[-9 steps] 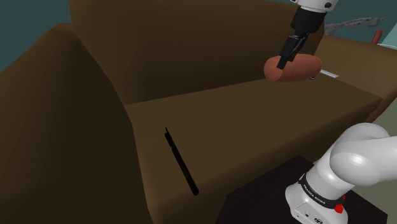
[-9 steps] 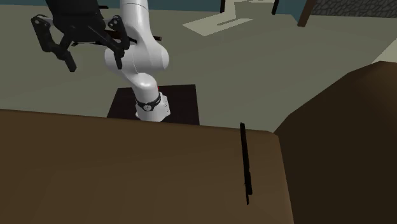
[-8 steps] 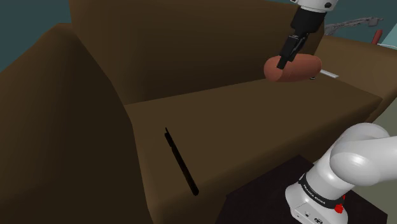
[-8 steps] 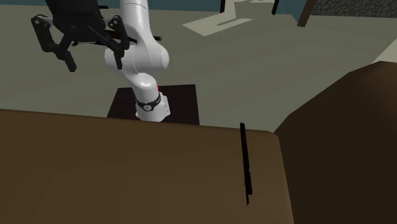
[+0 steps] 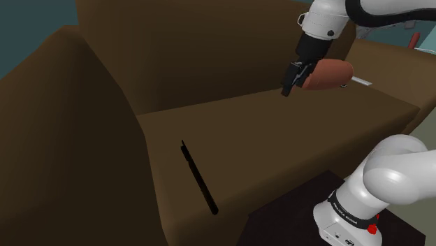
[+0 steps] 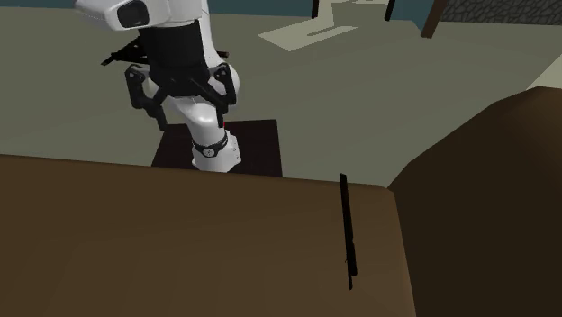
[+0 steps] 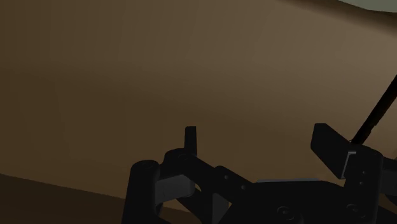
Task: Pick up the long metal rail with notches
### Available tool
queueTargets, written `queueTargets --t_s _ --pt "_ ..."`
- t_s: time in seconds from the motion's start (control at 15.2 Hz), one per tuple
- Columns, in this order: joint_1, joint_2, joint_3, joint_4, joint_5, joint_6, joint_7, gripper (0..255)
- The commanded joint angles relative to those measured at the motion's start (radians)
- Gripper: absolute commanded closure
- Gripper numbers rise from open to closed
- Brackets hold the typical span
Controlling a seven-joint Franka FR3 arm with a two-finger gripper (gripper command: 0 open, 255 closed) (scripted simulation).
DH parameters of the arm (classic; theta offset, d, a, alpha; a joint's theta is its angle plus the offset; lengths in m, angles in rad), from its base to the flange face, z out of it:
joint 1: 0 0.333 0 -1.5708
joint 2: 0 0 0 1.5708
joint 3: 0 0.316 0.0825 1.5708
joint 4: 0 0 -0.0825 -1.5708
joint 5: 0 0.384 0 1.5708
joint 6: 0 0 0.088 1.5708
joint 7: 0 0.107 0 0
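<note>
Comparing with half a second before, I saw that the gripper had swung lower and toward the shoulder view's left, from in front of the reddish roll to just beside it, above the brown sofa. Its jaws stood wide, holding nothing. The rail, drawn black, had not moved: it lay flat on the seat just beside the armrest, well apart from the gripper.
</note>
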Motion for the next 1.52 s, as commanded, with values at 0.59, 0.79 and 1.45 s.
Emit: queueTargets --t_s 0.59,0.79,1.45 --pt "0.022 0.161 0.25 -0.079 0.139 0.285 0.297 0" --pt "0.013 0.24 0.325 -0.07 0.154 0.369 0.381 0" --pt "-0.101 0.603 0.61 0.06 0.018 0.625 0.743 0"
